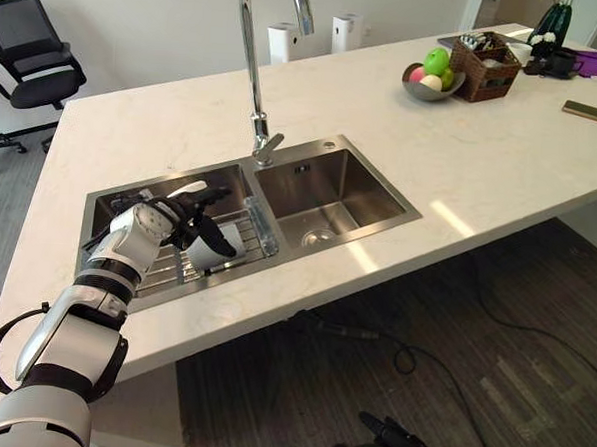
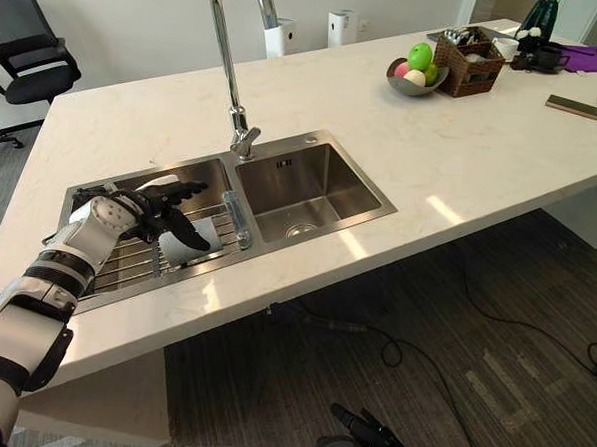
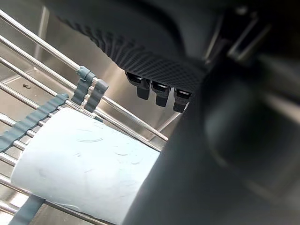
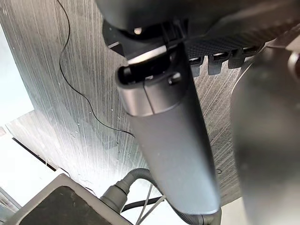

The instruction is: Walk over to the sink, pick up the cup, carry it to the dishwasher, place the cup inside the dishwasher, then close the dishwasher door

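Near the cream tabletop's front edge, in the sink's left basin, I see my left hand, fingers apart, just above the cup.

— Where's the cup?
— In the left basin of the sink, resting on the wire rack, close to the divider between the basins.
— Upright?
— No, on its side. It's plain white.
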{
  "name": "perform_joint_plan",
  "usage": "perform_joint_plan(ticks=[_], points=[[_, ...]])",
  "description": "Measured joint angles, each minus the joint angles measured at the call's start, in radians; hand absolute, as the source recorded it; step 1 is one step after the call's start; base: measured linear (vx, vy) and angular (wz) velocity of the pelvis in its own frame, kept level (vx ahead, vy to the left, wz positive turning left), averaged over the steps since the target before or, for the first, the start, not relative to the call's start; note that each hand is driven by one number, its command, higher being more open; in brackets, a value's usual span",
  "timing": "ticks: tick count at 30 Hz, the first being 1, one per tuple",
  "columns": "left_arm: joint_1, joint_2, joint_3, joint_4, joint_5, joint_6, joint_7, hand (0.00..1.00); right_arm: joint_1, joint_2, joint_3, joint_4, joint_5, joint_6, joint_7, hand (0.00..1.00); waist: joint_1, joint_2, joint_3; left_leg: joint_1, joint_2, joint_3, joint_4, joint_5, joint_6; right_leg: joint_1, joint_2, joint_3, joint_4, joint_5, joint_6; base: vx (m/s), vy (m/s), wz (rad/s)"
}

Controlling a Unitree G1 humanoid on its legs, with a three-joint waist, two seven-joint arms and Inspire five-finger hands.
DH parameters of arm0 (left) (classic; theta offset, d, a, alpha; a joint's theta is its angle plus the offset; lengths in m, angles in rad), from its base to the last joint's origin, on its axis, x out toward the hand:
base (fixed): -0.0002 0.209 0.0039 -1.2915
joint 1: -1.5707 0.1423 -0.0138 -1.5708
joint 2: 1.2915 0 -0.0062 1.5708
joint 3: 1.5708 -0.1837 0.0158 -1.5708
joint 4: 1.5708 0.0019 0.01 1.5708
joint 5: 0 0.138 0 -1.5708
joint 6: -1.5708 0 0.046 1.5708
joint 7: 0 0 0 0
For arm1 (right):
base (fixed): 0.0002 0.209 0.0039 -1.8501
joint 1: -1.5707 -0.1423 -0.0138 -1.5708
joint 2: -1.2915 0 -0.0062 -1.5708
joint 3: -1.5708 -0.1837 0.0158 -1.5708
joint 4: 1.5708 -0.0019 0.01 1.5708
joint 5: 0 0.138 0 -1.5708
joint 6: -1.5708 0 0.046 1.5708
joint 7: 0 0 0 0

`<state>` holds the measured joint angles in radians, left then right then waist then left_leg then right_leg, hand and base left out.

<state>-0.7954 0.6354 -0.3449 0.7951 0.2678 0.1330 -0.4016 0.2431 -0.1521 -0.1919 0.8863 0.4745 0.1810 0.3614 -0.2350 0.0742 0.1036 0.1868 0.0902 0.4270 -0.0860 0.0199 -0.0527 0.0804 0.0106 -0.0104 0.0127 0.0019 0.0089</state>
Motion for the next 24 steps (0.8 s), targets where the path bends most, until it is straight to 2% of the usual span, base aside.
perform_joint_plan(ticks=[7,11,20,24], points=[[0.031,-0.016,0.024,0.025,0.078,-0.011,-0.006,1.00,0.022,-0.002,-0.001,-0.013,-0.028,-0.001,0.005,1.00,-0.001,0.001,0.001,0.000,0.005,0.016,0.000,-0.003,-0.005,-0.006,0.006,0.013,0.000,0.001,-0.001,-0.01,-0.017,-0.07],[0.032,-0.018,0.030,0.040,0.105,-0.012,-0.043,1.00,0.026,-0.003,-0.001,-0.018,-0.037,-0.001,0.006,1.00,-0.002,0.003,0.002,0.000,0.005,0.019,0.000,-0.004,-0.006,-0.006,0.007,0.013,0.002,0.000,-0.001,0.00,-0.007,-0.02],[0.032,-0.018,0.044,0.040,0.116,0.005,-0.088,1.00,0.032,-0.006,0.000,-0.032,-0.045,0.000,0.007,1.00,-0.004,0.007,0.005,0.001,0.008,0.017,0.001,-0.004,-0.005,-0.009,0.005,0.011,0.004,0.000,-0.001,-0.01,-0.001,0.00],[0.032,-0.018,0.048,0.047,0.152,0.034,-0.127,1.00,0.032,-0.006,0.000,-0.036,-0.045,0.003,0.007,1.00,-0.007,0.007,0.008,0.000,0.008,0.017,0.001,-0.004,-0.005,-0.009,0.005,0.010,0.003,0.000,-0.001,0.00,0.000,0.00]])
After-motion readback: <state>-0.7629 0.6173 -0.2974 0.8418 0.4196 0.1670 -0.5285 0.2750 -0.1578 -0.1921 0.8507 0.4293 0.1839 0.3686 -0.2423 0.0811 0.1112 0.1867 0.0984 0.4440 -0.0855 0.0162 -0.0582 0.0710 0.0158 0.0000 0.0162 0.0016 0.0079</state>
